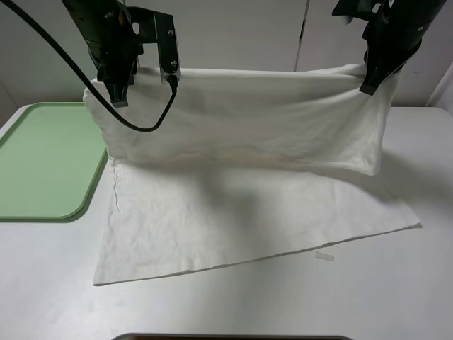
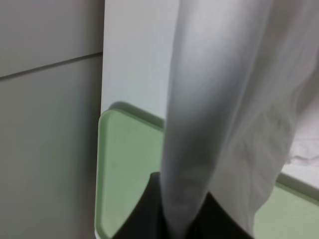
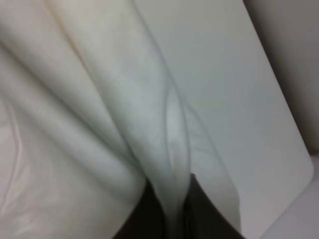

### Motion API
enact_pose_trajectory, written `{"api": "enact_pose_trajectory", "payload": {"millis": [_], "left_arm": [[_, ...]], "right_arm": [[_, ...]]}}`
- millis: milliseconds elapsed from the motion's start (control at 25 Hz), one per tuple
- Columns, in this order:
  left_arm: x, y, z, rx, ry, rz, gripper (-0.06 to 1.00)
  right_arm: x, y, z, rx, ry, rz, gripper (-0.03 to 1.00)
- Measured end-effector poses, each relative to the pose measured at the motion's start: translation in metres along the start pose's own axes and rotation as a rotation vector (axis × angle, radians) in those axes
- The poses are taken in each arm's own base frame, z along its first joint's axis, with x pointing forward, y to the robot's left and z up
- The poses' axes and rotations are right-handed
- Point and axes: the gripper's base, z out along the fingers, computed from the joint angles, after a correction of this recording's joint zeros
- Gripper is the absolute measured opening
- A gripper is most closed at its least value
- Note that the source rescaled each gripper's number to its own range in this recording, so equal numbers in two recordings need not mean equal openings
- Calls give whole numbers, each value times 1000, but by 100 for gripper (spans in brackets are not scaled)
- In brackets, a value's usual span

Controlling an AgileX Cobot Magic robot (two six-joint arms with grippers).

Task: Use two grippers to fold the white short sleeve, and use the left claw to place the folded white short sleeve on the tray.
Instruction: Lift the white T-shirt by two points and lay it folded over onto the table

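Observation:
The white short sleeve (image 1: 241, 142) hangs stretched between both grippers above the table, its far edge lifted and its near half lying flat on the table. At the upper left corner my left gripper (image 1: 117, 86) is shut on the cloth. My right gripper (image 1: 372, 79) is shut on the upper right corner. In the left wrist view the white short sleeve (image 2: 224, 109) runs down into the closed left gripper (image 2: 175, 226), with the pale green tray (image 2: 129, 169) beneath. The right wrist view shows folds of the white short sleeve (image 3: 99, 109) pinched in the right gripper (image 3: 172, 219).
The tray (image 1: 42, 163) lies on the white table at the left, its right rim close to the shirt's left edge. A small strip of tape (image 1: 324, 256) lies near the shirt's front right edge. A dark object (image 1: 233, 337) shows at the table's front edge.

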Motion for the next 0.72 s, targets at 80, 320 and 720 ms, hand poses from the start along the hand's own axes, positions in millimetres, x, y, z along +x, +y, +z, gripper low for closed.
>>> {"api": "enact_pose_trajectory", "payload": {"millis": [80, 320, 720], "left_arm": [[0, 0, 0, 1, 1, 0, 1], [1, 2, 0, -19, 16, 10, 1], [2, 4, 0, -49, 26, 92, 1]], "right_arm": [[0, -1, 0, 11, 2, -7, 0], [-7, -11, -1, 128, -77, -47, 0], [-16, -8, 13, 269, -188, -368, 0]]}}
